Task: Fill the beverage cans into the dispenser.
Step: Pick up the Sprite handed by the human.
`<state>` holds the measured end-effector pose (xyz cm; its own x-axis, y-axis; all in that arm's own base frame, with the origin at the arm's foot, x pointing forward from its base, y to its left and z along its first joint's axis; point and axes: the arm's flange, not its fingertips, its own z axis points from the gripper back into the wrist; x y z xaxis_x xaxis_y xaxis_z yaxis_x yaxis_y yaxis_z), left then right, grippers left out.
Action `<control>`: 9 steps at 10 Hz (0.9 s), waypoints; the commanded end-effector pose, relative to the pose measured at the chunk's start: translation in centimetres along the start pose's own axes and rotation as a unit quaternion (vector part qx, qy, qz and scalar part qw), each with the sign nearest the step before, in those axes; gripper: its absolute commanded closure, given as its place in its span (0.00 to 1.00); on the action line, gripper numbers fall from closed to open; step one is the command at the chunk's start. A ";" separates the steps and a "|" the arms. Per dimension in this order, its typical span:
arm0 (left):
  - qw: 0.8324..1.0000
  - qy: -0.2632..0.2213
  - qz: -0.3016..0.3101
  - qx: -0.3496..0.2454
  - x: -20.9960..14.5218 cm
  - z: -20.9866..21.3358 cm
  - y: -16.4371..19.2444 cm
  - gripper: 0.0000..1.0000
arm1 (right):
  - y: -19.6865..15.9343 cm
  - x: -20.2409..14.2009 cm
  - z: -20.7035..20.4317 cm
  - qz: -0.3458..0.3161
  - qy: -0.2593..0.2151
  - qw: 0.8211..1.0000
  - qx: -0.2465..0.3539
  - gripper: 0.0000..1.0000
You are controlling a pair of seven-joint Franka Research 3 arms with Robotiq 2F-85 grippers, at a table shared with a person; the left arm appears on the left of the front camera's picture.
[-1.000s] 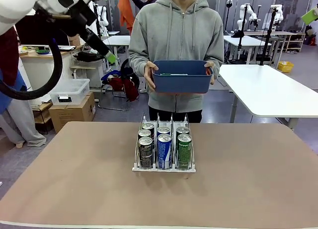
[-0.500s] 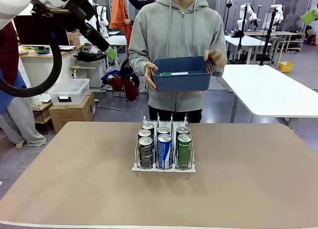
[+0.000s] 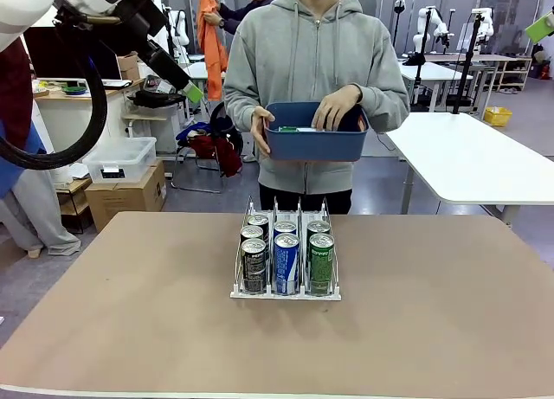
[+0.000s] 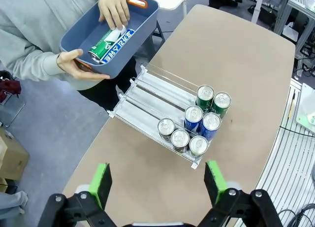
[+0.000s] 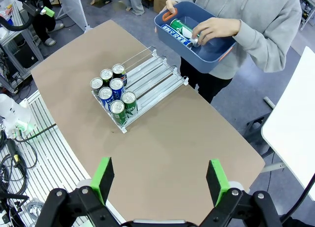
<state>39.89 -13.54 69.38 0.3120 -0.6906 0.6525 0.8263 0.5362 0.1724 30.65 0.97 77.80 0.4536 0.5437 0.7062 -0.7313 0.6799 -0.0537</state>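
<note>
Left gripper (image 4: 157, 166) and right gripper (image 5: 160, 162) both stand wide apart, holding nothing.

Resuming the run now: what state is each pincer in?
Left pincer: open, holding nothing.
Right pincer: open, holding nothing.

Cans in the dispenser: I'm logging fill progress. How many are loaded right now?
7: three black cans in the left lane of the dispenser, two blue-and-white cans in the middle lane, two green cans in the right lane. None appears hidden.
</note>
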 end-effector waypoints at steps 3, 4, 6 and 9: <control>1.000 -0.021 0.017 0.009 0.5 2.6 0.2 0.00 | 0.1 0.0 0.0 0.001 0.000 1.000 0.000 0.00; 0.999 -0.028 0.016 0.016 0.6 3.9 0.3 0.00 | 0.1 0.0 0.0 0.001 0.000 1.000 0.000 0.00; 1.000 0.003 0.017 0.004 0.8 3.4 0.0 0.00 | 0.1 0.0 0.0 0.001 0.000 1.000 0.000 0.00; 0.999 -0.029 0.007 0.023 1.0 3.9 0.1 0.00 | 0.1 0.0 0.0 0.001 0.000 1.000 0.000 0.00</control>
<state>38.23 -12.27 73.00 0.3019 -0.6562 0.6916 0.8025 0.5665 0.1872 30.65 0.98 77.80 0.4536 0.5437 0.7061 -0.7313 0.6799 -0.0537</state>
